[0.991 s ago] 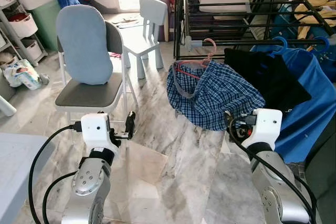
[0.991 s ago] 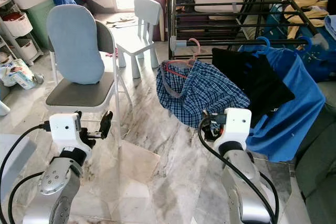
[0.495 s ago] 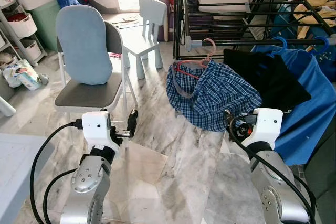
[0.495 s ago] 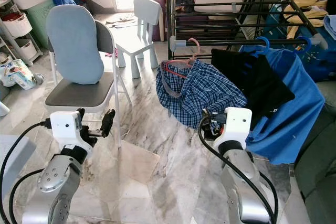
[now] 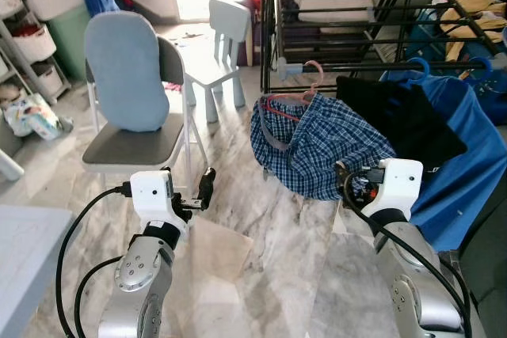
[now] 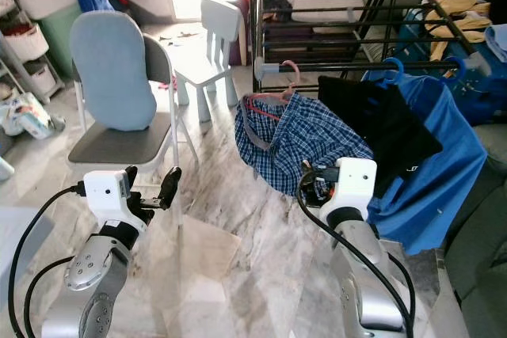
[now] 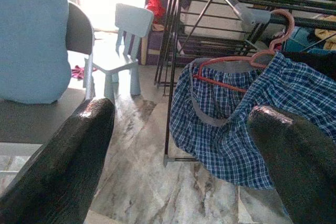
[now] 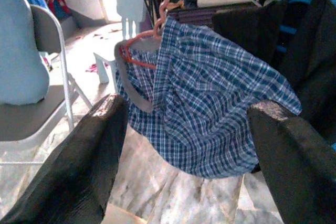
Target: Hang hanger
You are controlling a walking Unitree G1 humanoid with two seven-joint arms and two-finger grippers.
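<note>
Since pink hanger [image 5: 305, 89] w/ plaid shorts [image 5: 321, 148] already hooks drying rack [image 5: 356, 13], both pincers, left [image 5: 207, 186] & right [image 8: 184, 145], gape empty below rack.

The lower part of the pink hanger [image 5: 295, 94] is covered by the checked shorts [image 5: 321, 145] draped on it. The blue shirt [image 5: 463, 160] is partly hidden behind the black garment [image 5: 400, 120] and cut off at the picture's edge. The shelf items [image 5: 28, 45] are blurred.
</note>
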